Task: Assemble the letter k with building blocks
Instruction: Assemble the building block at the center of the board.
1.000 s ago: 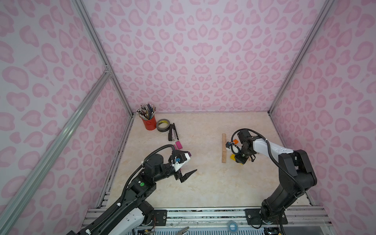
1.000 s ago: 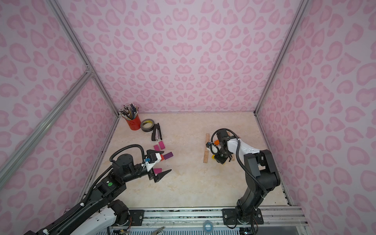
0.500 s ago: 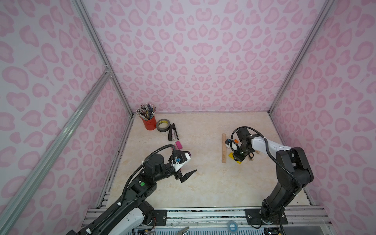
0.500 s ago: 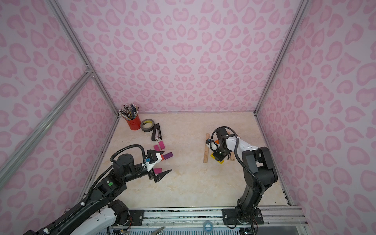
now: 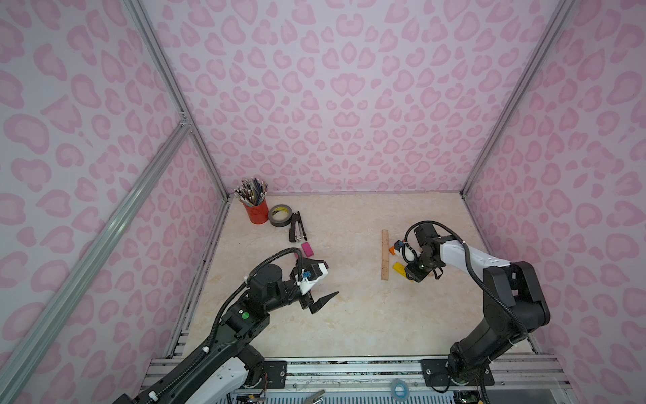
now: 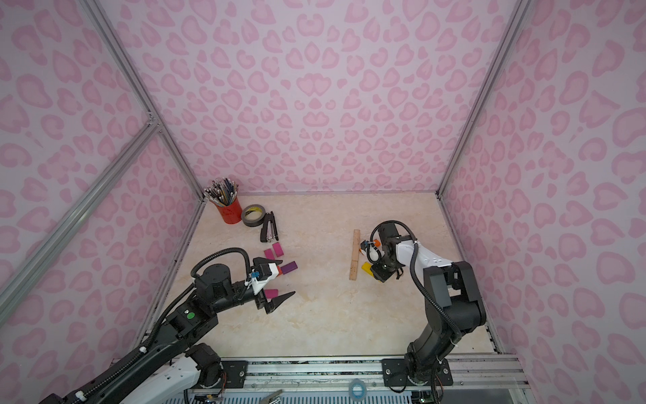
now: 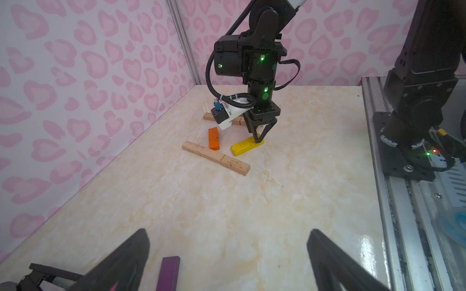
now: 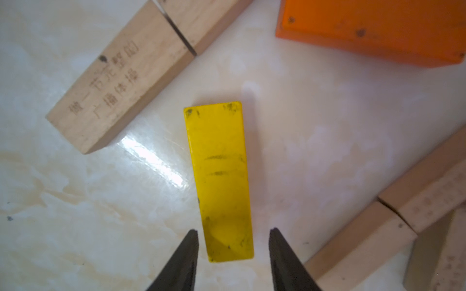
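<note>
A straight line of plain wood building blocks (image 5: 385, 254) (image 6: 355, 254) lies end to end on the table right of centre. Beside it lie an orange block (image 7: 213, 138) (image 8: 373, 30) and a yellow block (image 5: 398, 268) (image 7: 245, 147) (image 8: 222, 176), both flat. My right gripper (image 5: 410, 274) (image 7: 259, 137) (image 8: 233, 230) points down over the yellow block's outer end, open, with a gap on each side of the block. My left gripper (image 5: 330, 278) (image 6: 287, 277) (image 7: 227, 230) hovers wide open and empty at the left, above a purple block (image 6: 288, 268) (image 7: 168, 273).
Pink and magenta blocks (image 6: 278, 249) (image 6: 271, 292) lie around the left gripper. A red pencil cup (image 5: 256, 210), a tape roll (image 5: 280, 215) and a black stapler (image 5: 296, 227) stand at the back left. More wood blocks (image 7: 210, 116) (image 8: 378, 226) lie behind the right gripper.
The right gripper's jaws have parted and let go of the yellow block, which now lies flat beside the wood line. The left arm has not moved.
</note>
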`<state>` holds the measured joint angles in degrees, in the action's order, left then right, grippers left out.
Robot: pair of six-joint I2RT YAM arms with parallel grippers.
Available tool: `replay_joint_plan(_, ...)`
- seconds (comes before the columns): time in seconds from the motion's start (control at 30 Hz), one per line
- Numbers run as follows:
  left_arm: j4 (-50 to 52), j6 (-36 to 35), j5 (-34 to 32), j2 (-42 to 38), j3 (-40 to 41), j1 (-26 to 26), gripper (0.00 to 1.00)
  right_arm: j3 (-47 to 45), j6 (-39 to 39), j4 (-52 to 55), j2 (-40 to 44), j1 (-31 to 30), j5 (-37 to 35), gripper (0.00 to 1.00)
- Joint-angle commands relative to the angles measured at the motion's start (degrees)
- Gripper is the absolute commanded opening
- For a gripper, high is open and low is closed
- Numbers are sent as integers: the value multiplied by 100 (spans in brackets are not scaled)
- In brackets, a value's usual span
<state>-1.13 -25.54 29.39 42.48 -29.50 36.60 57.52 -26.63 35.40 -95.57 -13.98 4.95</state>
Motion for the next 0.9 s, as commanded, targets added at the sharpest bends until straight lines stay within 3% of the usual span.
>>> replay_joint_plan(0.0,-63,-45,-21,6,1,-4,100,2,60,-111,-76,-4,129,46)
replay_joint_plan(0.47,-53,-56,-27,57,1,-6,100,171,121,-143,-356,0,269,31)
replay_joint_plan(0.87,-44,-62,-39,59,2,-10,100,348,189,-151,-507,-18,348,30)
